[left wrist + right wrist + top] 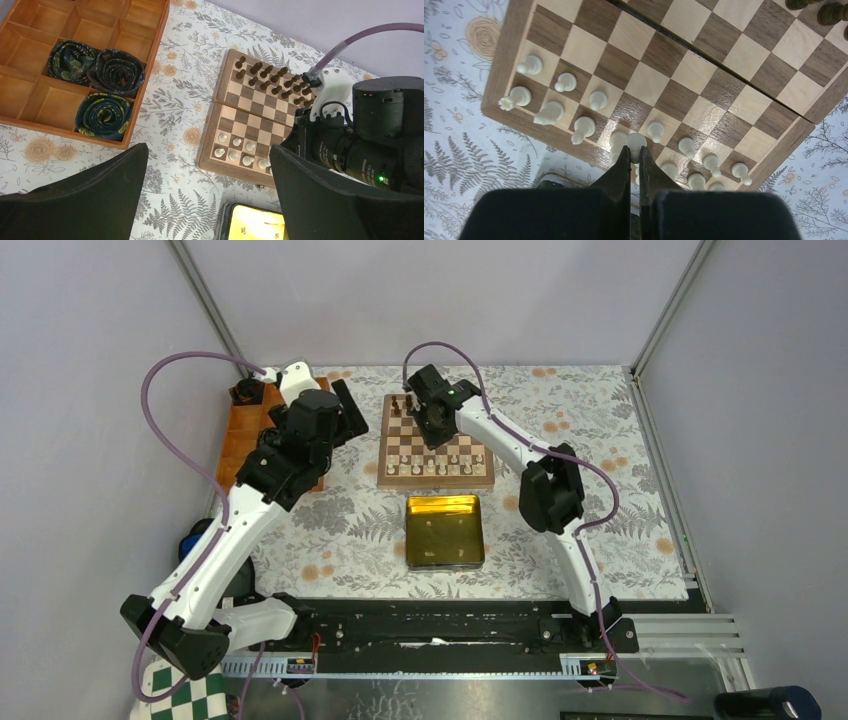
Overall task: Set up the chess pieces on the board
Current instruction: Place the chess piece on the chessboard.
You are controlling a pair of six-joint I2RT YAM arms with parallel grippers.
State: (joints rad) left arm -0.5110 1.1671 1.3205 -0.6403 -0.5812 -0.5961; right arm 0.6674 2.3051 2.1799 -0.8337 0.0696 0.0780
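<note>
Over the board [684, 75], right jaws are pressed together above the chess pieces [565, 82]; left jaws gape wide

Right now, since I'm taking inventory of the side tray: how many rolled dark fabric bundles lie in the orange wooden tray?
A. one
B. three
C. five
B: the left wrist view shows three rolled dark fabric bundles in the orange wooden tray, two side by side and one lower in the picture.
</note>
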